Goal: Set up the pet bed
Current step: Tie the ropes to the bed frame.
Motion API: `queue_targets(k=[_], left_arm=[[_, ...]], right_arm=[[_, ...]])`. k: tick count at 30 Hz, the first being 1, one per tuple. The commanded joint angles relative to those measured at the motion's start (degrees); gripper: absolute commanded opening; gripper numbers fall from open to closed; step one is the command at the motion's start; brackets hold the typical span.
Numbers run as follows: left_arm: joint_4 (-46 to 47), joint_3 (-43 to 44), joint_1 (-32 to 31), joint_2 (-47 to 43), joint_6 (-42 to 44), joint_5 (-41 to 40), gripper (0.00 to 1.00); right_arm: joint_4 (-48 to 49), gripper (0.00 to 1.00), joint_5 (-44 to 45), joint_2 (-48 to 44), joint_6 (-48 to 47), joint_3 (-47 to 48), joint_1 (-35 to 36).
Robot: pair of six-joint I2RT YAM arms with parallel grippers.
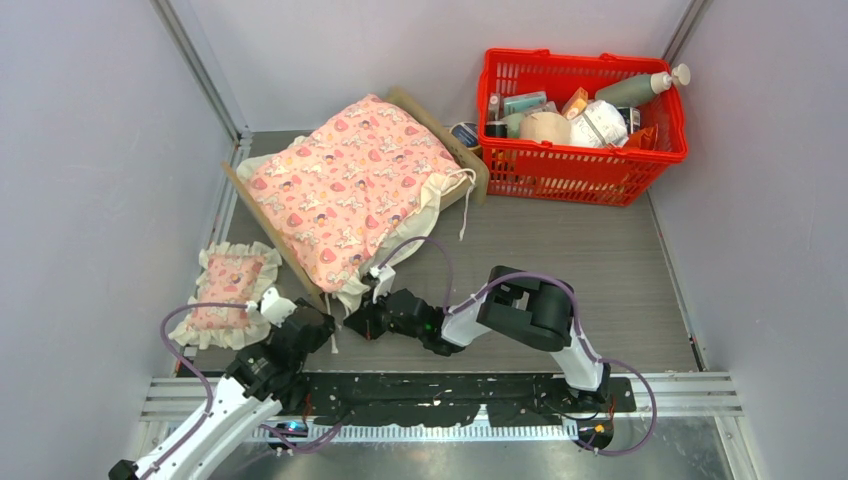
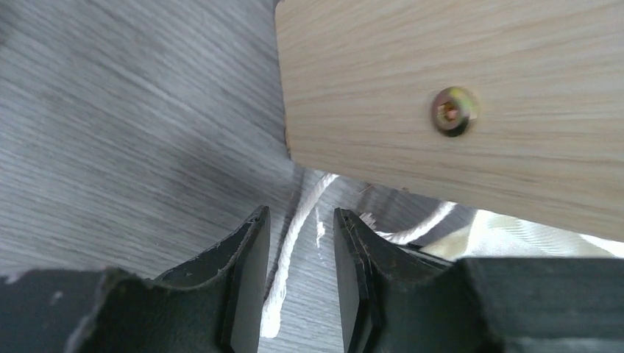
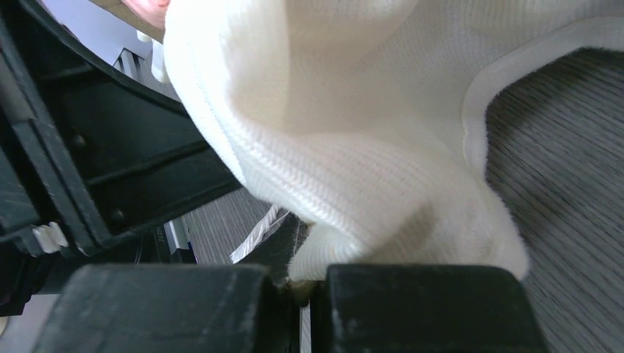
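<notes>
My right end effector [image 3: 303,290] is clamped on the blanket [image 3: 346,140] by the bed [image 1: 443,128]; my left end effector [image 2: 302,218] is apart, straddling a cord [image 2: 277,294].

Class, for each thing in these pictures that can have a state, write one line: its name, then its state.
pet bed, upright on the table, covered by the blanket.
blanket, draped over the bed, cream corner pinched.
pillow, flat on the table, beside the bed.
red basket, upright, full.
white cord, loose on the table.
left hand, open, cord in its gap.
right hand, shut on the blanket.
</notes>
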Motion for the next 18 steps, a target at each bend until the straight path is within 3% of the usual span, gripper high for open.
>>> queue_targets(k=[1, 8, 18], left_arm=[[0.2, -0.2, 0.0, 5.4, -3.2, 3.7, 0.38], [-9.9, 10.7, -0.1, 20.7, -0.8, 1.6, 0.37], [-7.7, 18.1, -3.5, 28.8, 1.7, 4.9, 0.36]], right_arm=[[1.0, 0.05, 0.5, -3.7, 0.1, 1.0, -0.4], [1.4, 0.05, 0.4, -3.8, -0.1, 0.9, -0.7], [4.4, 0.05, -1.6, -3.2, -0.2, 0.0, -1.3]])
